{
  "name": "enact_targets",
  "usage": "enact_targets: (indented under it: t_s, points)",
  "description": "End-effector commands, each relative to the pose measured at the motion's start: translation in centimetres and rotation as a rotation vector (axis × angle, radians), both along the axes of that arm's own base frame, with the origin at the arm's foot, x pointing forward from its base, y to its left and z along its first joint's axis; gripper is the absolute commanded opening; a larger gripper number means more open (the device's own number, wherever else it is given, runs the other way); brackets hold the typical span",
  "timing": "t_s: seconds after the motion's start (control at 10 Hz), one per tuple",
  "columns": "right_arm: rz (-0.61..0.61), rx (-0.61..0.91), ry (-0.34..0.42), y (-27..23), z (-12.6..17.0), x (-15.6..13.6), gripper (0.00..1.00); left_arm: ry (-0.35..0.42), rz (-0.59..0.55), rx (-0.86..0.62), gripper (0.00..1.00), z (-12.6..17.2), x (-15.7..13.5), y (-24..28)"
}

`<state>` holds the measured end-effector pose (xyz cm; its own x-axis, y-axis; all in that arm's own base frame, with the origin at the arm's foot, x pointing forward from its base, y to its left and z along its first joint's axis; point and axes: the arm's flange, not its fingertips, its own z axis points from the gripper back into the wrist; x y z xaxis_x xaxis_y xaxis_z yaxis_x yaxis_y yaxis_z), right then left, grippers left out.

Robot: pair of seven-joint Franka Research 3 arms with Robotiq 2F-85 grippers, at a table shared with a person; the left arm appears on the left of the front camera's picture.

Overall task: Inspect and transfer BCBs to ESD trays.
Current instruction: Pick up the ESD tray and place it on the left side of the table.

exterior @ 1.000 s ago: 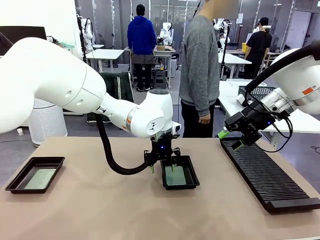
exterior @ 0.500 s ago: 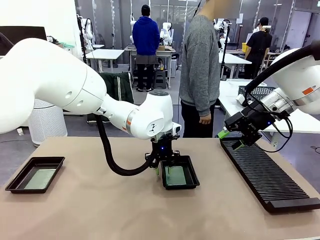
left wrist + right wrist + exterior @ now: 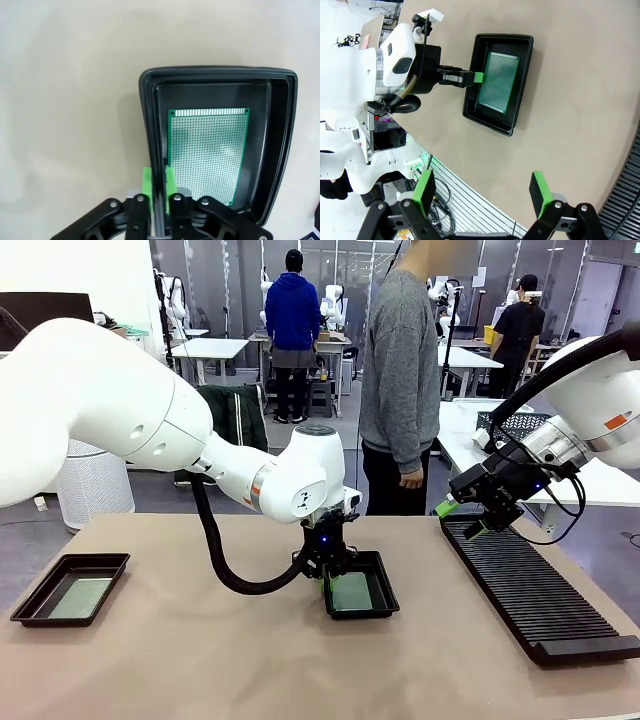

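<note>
A black ESD tray [image 3: 392, 605] sits mid-table with a green BCB [image 3: 352, 592] flat on its floor. My left gripper [image 3: 328, 575] is at this tray's left side, shut on its side wall. In the left wrist view the green fingertips [image 3: 146, 181] pinch the wall of the tray [image 3: 215, 70], with the BCB [image 3: 207, 150] just inside. A second ESD tray [image 3: 70, 559] at the far left holds another BCB [image 3: 82, 597]. My right gripper [image 3: 462, 518] hangs open and empty above the far end of the rack. From the right wrist view, the right gripper [image 3: 482, 187] looks down on the tray [image 3: 505, 38], BCB [image 3: 498, 82] and left gripper [image 3: 477, 77].
A long black slotted rack [image 3: 530, 595] lies along the table's right side. A person in a grey sweater [image 3: 400, 370] stands at the far edge, hand hanging down. A mesh basket [image 3: 510, 423] sits on a table behind the right arm.
My left gripper's fingers have come together onto the middle tray's left wall. The right arm and both trays have stayed put.
</note>
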<state>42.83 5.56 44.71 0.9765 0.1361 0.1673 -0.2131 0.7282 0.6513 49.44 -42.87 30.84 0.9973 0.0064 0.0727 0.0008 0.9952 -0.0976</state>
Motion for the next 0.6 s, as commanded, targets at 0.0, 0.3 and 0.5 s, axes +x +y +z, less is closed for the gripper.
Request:
enact_targets:
  t_s: [0.0,0.3,0.5]
  points:
    - [0.000,0.004,0.002,0.06,0.02,-0.10,1.00,-0.030,-0.004,0.002,0.06,0.12,-0.66,0.86]
    - [0.000,0.004,0.002,0.06,0.02,-0.10,1.00,-0.033,-0.007,0.003,0.00,0.54,-0.58,1.02]
    - [0.000,0.004,0.002,0.06,0.02,-0.10,1.00,-0.021,-0.012,-0.004,0.00,0.52,-0.11,1.12]
